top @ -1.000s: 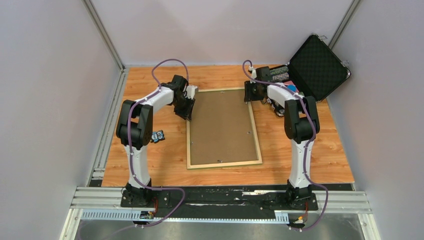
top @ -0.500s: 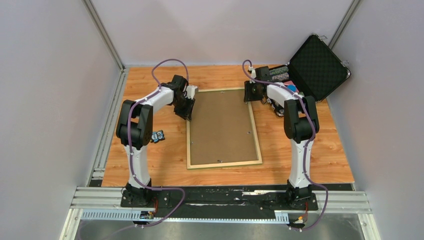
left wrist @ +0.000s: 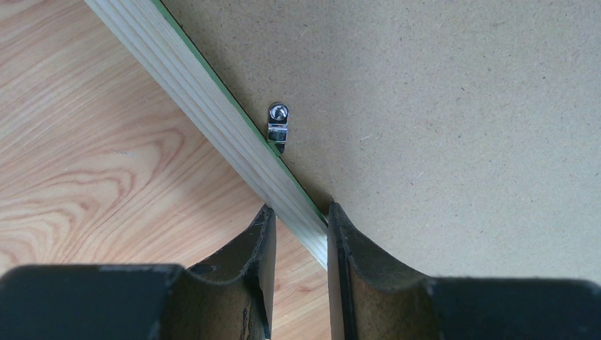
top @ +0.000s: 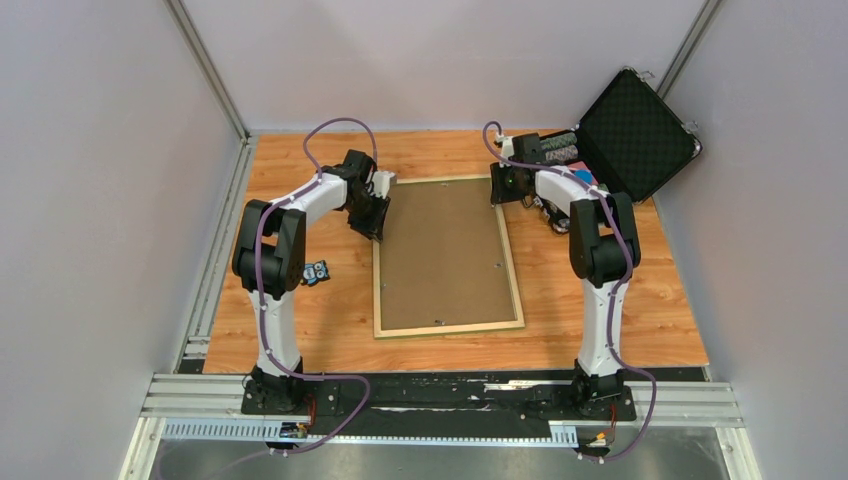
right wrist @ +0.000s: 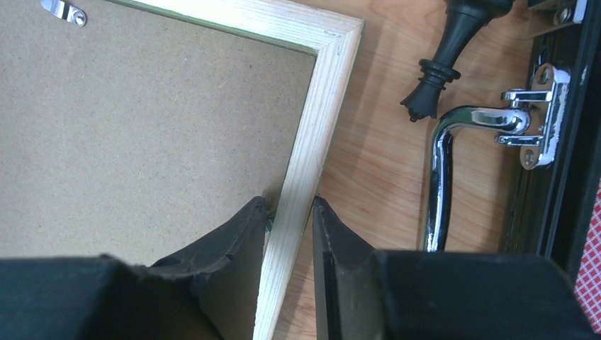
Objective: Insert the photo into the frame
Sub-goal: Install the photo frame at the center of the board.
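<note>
The frame [top: 450, 328] lies back side up on the wooden table, pale wood rails showing. A plain brown backing board [top: 445, 255] fills its opening, and the photo is hidden. My left gripper [top: 378, 222] is at the frame's left rail near the far end. In the left wrist view this gripper [left wrist: 301, 212] is shut on that rail [left wrist: 212, 113], just below a metal turn clip [left wrist: 278, 126]. My right gripper [top: 497, 190] is at the far right corner. Seen from the right wrist, it [right wrist: 290, 202] is shut on the right rail [right wrist: 312, 142].
An open black case [top: 635, 135] stands at the far right, with its chrome handle [right wrist: 443, 177] and a black knobbed tool [right wrist: 443, 64] close beside my right fingers. A small blue-black object [top: 316, 272] lies left of the frame.
My right jaws have narrowed onto the frame's right rail. The left arm and the frame have not moved.
</note>
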You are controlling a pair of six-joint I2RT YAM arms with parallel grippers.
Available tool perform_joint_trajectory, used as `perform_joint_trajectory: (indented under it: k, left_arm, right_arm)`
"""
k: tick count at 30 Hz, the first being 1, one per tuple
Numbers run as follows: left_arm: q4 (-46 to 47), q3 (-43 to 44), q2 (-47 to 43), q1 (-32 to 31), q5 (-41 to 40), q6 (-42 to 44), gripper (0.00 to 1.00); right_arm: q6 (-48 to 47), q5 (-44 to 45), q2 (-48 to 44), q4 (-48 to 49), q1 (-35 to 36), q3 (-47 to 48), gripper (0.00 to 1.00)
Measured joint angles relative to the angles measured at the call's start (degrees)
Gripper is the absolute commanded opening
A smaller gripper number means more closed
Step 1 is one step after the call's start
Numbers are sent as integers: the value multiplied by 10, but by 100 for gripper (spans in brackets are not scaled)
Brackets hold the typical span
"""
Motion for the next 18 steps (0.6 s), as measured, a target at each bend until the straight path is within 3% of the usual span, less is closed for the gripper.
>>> perform_joint_trajectory:
  k: [18]
  left_arm:
    - [-2,0,0,0,4,0,0]
  right_arm:
    - [-104,-24,-10,-4,0,-12,34]
